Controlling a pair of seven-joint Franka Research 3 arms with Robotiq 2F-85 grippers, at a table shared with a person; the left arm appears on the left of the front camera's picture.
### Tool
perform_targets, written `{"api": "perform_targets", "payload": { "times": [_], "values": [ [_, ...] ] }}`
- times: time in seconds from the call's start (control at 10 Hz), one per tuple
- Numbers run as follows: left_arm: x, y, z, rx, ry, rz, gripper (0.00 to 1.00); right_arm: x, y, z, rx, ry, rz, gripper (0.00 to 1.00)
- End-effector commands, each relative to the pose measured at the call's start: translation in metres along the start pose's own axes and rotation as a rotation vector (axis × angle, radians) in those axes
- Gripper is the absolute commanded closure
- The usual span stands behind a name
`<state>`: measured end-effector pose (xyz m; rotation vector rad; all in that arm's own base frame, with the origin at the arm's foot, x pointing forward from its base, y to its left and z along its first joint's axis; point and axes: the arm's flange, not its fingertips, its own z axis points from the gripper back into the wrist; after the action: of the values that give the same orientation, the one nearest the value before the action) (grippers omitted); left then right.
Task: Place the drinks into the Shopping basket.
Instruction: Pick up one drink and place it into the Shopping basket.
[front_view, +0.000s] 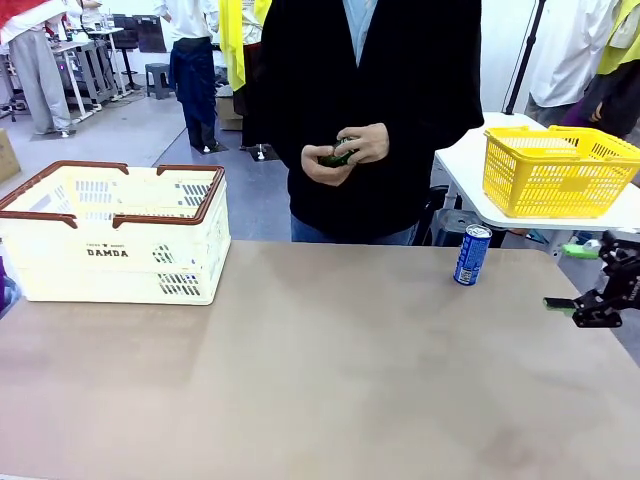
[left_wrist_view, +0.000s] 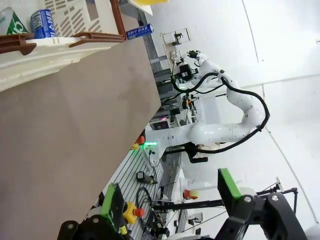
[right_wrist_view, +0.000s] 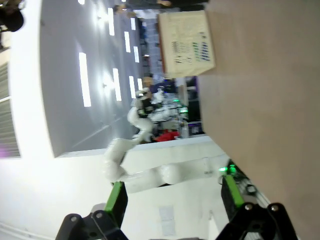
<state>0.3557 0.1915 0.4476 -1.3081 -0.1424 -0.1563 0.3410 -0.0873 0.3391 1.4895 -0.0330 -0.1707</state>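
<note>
Front view across table (front_view: 320, 380) at person (front_view: 370, 100), wrist views sideways, basket (front_view: 60, 262) shared

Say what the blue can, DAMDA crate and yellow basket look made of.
blue can: metal, probably aluminium; glossy printed body, bare silver top.
DAMDA crate: moulded plastic by the look; matte cream, slotted walls, brown rim.
yellow basket: plastic, slightly glossy; moulded open mesh.

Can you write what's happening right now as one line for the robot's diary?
blue can: upright on table | green can: in person's hands | Shopping basket: on table, robot's left | left gripper: open | right gripper: open
</note>
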Motion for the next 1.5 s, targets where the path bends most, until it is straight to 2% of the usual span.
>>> {"api": "perform_targets", "payload": {
  "times": [0.0, 0.1, 0.2, 0.3, 0.4, 0.6, 0.7, 0.8, 0.9, 1.0, 1.1, 1.2, 1.4],
  "values": [
    [-0.001, -0.003, 0.003, -0.019, -0.007, -0.004, 0.0, 0.012, 0.047, -0.046, -0.406, -0.037, 0.053, 0.0],
    [-0.001, -0.003, 0.003, -0.019, -0.007, -0.004, 0.0, 0.029, 0.07, -0.062, -0.722, -0.26, 0.121, 0.0],
    [-0.001, -0.003, 0.003, -0.019, -0.007, -0.004, 0.0, 0.04, 0.089, -0.075, -0.99, -0.372, 0.246, 0.0],
    [-0.001, -0.003, 0.003, -0.019, -0.007, -0.004, 0.0, 0.044, 0.104, -0.081, -1.228, -0.422, 0.373, 0.0],
    [-0.001, -0.003, 0.003, -0.019, -0.007, -0.004, 0.0, 0.042, 0.118, -0.081, -1.349, -0.381, 0.455, 0.0],
    [-0.001, -0.003, 0.003, -0.019, -0.007, -0.004, 0.0, 0.029, 0.137, -0.069, -1.444, -0.327, 0.471, 0.0],
    [-0.001, -0.003, 0.003, -0.019, -0.007, -0.004, 0.0, 0.022, 0.144, -0.06, -1.396, -0.361, 0.433, 0.0],
    [-0.001, -0.003, 0.003, -0.019, -0.007, -0.004, 0.0, 0.044, 0.142, -0.076, -1.036, -0.269, 0.487, 0.0],
    [-0.001, -0.003, 0.003, -0.019, -0.007, -0.004, 0.0, 0.044, 0.142, -0.076, -1.036, -0.269, 0.487, 0.0],
    [-0.001, -0.003, 0.003, -0.019, -0.007, -0.004, 0.0, 0.036, 0.144, -0.064, -1.193, -0.306, 0.522, 0.0],
    [-0.001, -0.003, 0.003, -0.019, -0.007, -0.004, 0.0, 0.046, 0.144, -0.073, -1.225, -0.208, 0.552, 0.0],
    [-0.001, -0.003, 0.003, -0.019, -0.007, -0.004, 0.0, 0.058, 0.154, -0.078, -1.263, -0.198, 0.549, 0.0],
    [-0.001, -0.003, 0.003, -0.019, -0.007, -0.004, 0.0, 0.093, 0.175, -0.098, -1.343, -0.098, 0.52, 0.0]
  ]
}}
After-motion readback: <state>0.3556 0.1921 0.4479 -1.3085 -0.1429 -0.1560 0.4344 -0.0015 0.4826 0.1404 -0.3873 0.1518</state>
